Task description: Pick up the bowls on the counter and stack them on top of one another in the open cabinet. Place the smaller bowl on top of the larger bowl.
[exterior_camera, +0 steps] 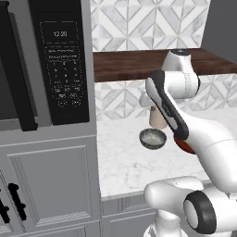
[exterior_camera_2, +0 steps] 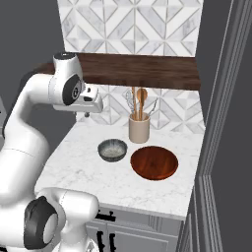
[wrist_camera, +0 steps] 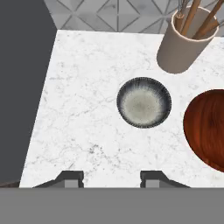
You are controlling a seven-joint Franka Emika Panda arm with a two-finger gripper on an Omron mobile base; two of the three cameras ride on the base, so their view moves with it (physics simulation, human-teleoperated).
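Observation:
The small dark grey bowl [wrist_camera: 144, 102] with its pale speckled inside sits upright on the marble counter [wrist_camera: 87, 87], also seen as the grey bowl [exterior_camera_2: 112, 149] [exterior_camera: 152, 138]. To its right lies the wide reddish-brown bowl [exterior_camera_2: 154, 163] [wrist_camera: 208, 129]; my arm hides most of the brown bowl [exterior_camera: 185, 146] in the left base view. My gripper [wrist_camera: 111, 178] hangs open and holds nothing, high over the counter and left of the grey bowl, under the front edge of the dark wooden shelf [exterior_camera_2: 142, 70]. The gripper [exterior_camera_2: 87, 113] points downward.
A beige utensil cup [exterior_camera_2: 139, 129] with wooden tools stands behind the bowls against the tiled wall. A black microwave [exterior_camera: 62, 60] over grey panelled fronts bounds the left side. A tall grey panel [exterior_camera_2: 221, 123] closes the right side.

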